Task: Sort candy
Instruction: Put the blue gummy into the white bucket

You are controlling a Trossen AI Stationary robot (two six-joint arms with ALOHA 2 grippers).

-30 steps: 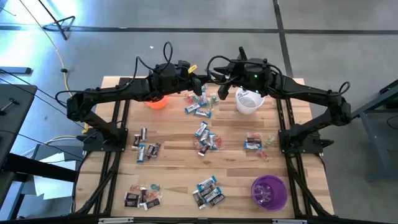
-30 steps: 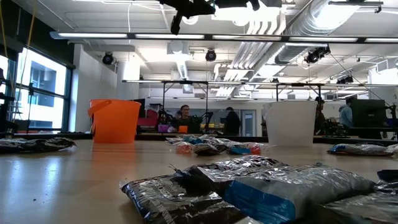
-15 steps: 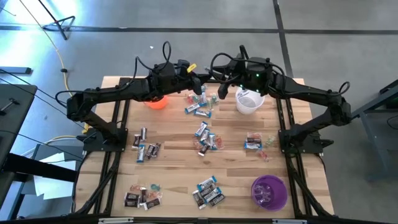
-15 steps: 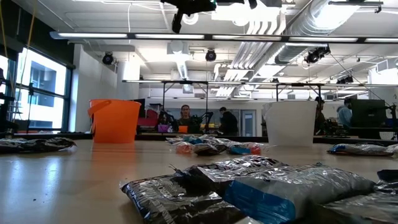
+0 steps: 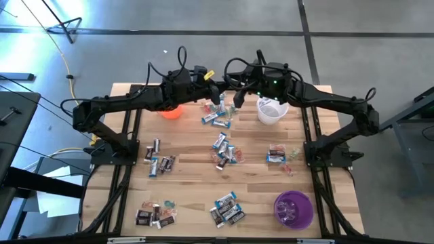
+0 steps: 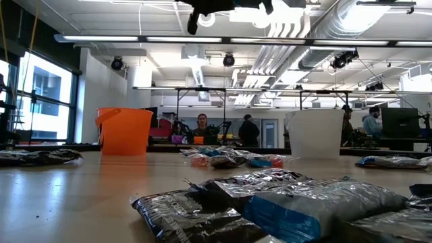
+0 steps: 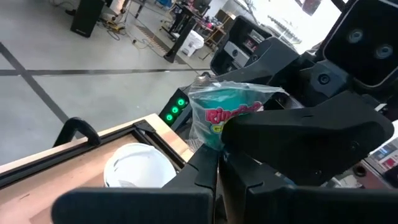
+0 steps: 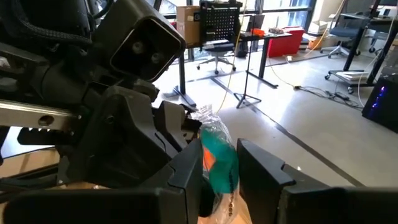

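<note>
I am working over the tabletop (image 5: 196, 203), upper centre of the high view, passing one teal candy (image 7: 225, 115) between arms. My left gripper (image 5: 218, 97) is clamped on it; my right gripper (image 8: 219, 167) is closing around it, not gripping yet. I am releasing left only once right holds firm.

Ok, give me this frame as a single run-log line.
left tool: shut on teal candy | right tool: part open around the same teal candy | both raised between orange cup and white cup | stage: handover
</note>
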